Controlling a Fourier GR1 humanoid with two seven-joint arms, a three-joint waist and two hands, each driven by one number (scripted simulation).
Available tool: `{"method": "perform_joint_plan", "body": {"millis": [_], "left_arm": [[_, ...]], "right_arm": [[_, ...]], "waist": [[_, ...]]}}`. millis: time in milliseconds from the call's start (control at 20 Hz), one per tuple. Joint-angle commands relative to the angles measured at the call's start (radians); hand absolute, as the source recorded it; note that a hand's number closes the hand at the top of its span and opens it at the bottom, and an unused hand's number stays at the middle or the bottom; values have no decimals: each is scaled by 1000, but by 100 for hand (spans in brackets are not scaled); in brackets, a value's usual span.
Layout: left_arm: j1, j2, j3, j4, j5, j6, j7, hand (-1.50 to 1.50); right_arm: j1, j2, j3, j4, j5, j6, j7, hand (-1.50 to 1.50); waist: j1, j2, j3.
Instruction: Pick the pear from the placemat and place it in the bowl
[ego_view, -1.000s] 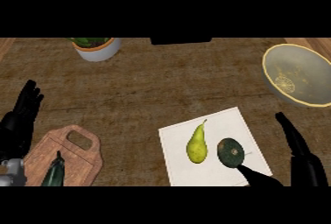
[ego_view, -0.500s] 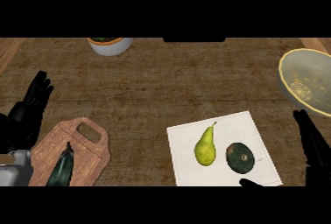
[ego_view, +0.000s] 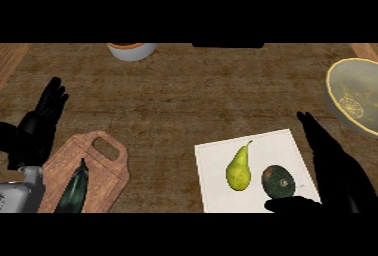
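Note:
A yellow-green pear (ego_view: 239, 167) lies on the white placemat (ego_view: 255, 175), stem pointing up and away. Beside it on the mat sits a dark green round fruit (ego_view: 279, 182). The pale yellow bowl (ego_view: 356, 96) stands at the right edge, partly cut off. My right hand (ego_view: 331, 165) is open, its fingers stretched along the mat's right side and its thumb below the dark fruit; it does not touch the pear. At the left edge my left hand (ego_view: 40, 122) rests open, fingers up.
A wooden cutting board (ego_view: 96, 170) with a dark green vegetable (ego_view: 74, 190) lies at lower left. A white plant pot with an orange rim (ego_view: 132, 50) stands at the back. A grey metal object (ego_view: 15, 192) is at the bottom left corner.
The view has shifted: everything sits further right in the frame. My right hand has come forward along the mat's right side, closer to the dark fruit and pear.

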Motion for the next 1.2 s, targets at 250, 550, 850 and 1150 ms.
{"method": "perform_joint_plan", "body": {"millis": [250,550,850,1150], "left_arm": [[-19,-7,18,45,-18,0,-26,0],[-3,-14,8,24,-9,-25,-16,0],[0,-14,27,17,-20,-19,-7,0],[-62,-26,51,97,-23,-29,-23,0]], "right_arm": [[-186,91,-35,266,-246,212,153,-150],[-207,117,-3,414,-315,254,163,-150],[-266,102,60,438,-204,244,159,-150],[-313,138,57,438,-143,294,190,-150]], "waist": [[-1,0,2],[-2,-1,2],[-14,-7,3],[-26,-5,2]]}}
